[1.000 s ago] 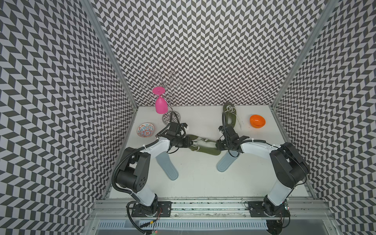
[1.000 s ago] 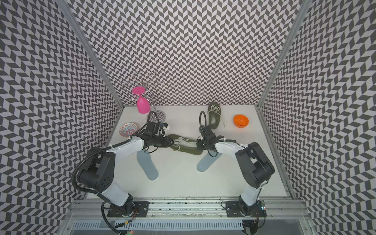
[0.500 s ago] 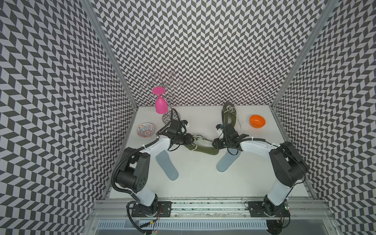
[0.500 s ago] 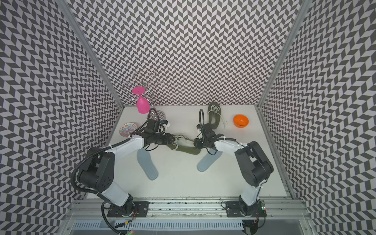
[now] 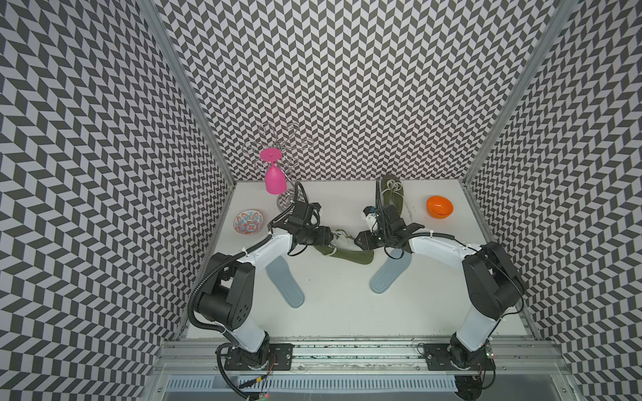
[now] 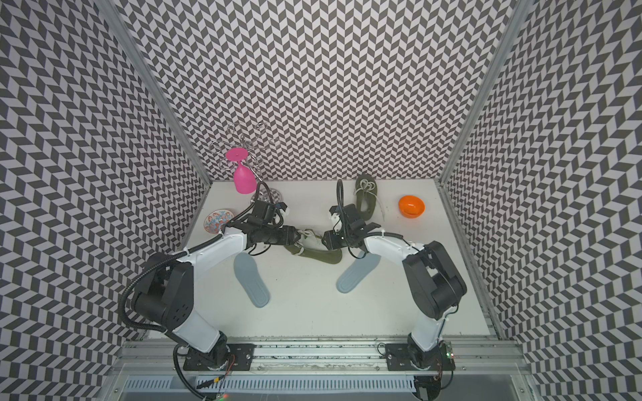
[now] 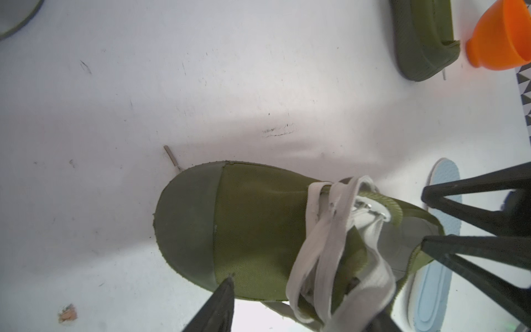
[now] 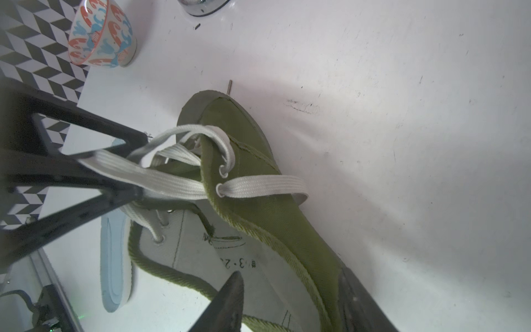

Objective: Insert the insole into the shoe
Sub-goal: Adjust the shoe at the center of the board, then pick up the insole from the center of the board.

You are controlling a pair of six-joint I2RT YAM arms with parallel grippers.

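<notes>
An olive green shoe with white laces lies on its sole mid-table between my two grippers. My left gripper is open over the laced front, and loose laces run between its fingers. My right gripper is open astride the shoe's side wall, with one finger inside the opening and the other outside. Two blue-grey insoles lie flat on the table, one under the left arm and one under the right arm. Neither is held.
A second green shoe lies at the back. An orange bowl sits at the back right. On the left are a patterned bowl and a pink glass hanging on a wire rack. Patterned walls close three sides.
Both grippers have opened from nearly shut to well apart. The shoe has stayed about where it was, and the insoles have not moved.
</notes>
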